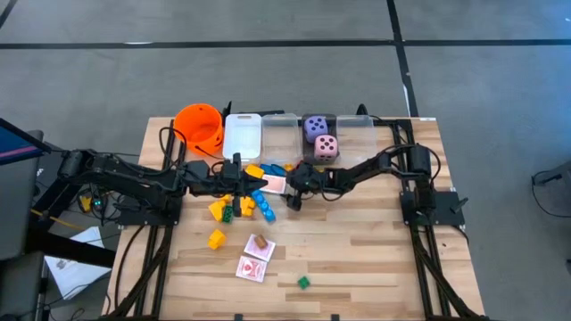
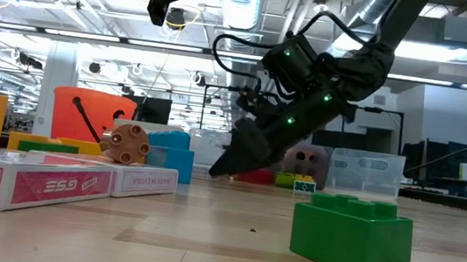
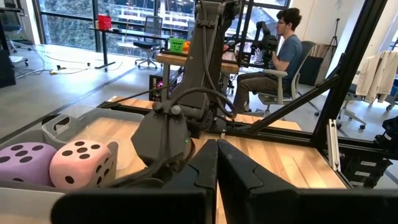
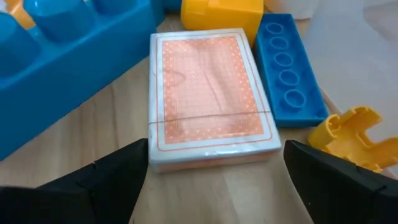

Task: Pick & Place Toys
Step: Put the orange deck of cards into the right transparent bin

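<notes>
Right gripper open, straddling the shrink-wrapped red-patterned card deck flat on the table. Rigid, light, slick wrap: pinch long edges. Left gripper closed, empty.

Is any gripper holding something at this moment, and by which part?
Nothing is held. The right gripper is open, straddling a deck of cards without touching it. The left gripper is shut and empty.

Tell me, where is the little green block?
In the high view, the little green block sits alone near the table's front edge, right of the two card packs; the low view shows it close up.
</notes>
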You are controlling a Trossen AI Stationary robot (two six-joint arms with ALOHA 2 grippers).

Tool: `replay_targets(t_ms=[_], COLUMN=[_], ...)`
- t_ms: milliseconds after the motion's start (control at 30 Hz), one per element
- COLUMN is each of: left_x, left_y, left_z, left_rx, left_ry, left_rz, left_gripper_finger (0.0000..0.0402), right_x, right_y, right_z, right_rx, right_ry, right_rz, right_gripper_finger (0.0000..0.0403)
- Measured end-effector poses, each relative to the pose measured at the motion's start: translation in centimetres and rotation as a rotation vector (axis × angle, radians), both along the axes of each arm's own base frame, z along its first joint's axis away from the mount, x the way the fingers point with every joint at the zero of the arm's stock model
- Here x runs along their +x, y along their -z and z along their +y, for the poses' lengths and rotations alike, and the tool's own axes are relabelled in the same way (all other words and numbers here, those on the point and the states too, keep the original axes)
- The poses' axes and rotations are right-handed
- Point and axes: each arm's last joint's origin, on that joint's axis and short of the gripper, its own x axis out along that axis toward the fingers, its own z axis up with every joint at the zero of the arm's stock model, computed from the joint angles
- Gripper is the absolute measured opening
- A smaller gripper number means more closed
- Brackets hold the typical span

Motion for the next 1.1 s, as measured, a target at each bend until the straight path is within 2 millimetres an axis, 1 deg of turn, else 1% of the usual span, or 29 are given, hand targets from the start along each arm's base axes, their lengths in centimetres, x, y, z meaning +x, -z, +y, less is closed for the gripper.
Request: replay_targets(t_ms=[233,733,767,867,967,1033,1100], left_x=[0.0,0.0,0.0,0.0,0.0,0.0,0.0], left_y=[0.0,-0.2,-0.2,-0.2,-0.2,-0.2,-0.2], left_z=[0.0,0.0,0.0,0.0,0.0,0.0,0.0], left_rx=[0.0,-0.001,-0.001,-0.002,-0.001,-0.001,-0.001], left_ry=[0.0,-0.001,-0.001,-0.001,-0.001,0.001,0.002], left_rz=[0.0,-0.023,-0.022,-0.024,-0.022,-0.021,-0.017], left_gripper_finger=[0.0,0.0,0.0,0.0,0.0,0.0,0.0], right_x=[0.1,0.5,0.6,1.1,2.8,3.7,4.3], right_y=[-0.1,-0.6,-0.3,1.5,3.0,3.4,3.5], right_z=[0.2,0.2,0.2,0.1,0.4,0.5,0.7], right_rx=[0.022,0.016,0.019,0.021,0.012,0.011,0.008], right_ry=[-0.037,-0.024,-0.022,-0.015,-0.014,-0.016,-0.014], right_rz=[-0.013,-0.09,-0.086,-0.072,-0.062,-0.054,-0.038], right_gripper_finger=[0.0363,0.0363,0.0363,0.0363,0.0363,0.0363,0.0363])
